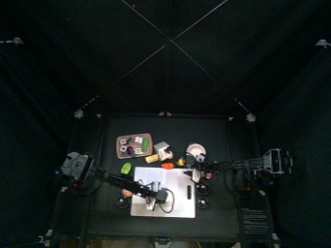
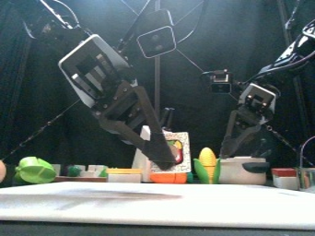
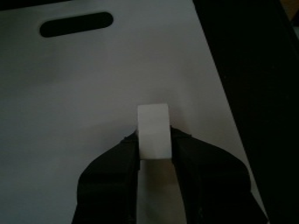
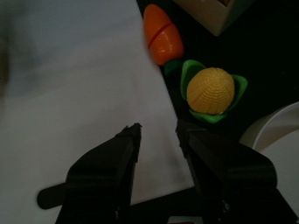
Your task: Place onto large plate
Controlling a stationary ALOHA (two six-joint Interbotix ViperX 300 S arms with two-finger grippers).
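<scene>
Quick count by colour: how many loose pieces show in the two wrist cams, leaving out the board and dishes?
White: 1, the white block clamped in the left end effector
Orange: 1, the orange piece beside the board
Yellow: 1, the corn in its green husk
Red and white: 1, the block at the bottom edge
Total: 4

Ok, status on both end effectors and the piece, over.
Left end effector shut on white block, above white cutting board. Right end effector open, empty, near corn. Round white dish beside right end effector.
</scene>
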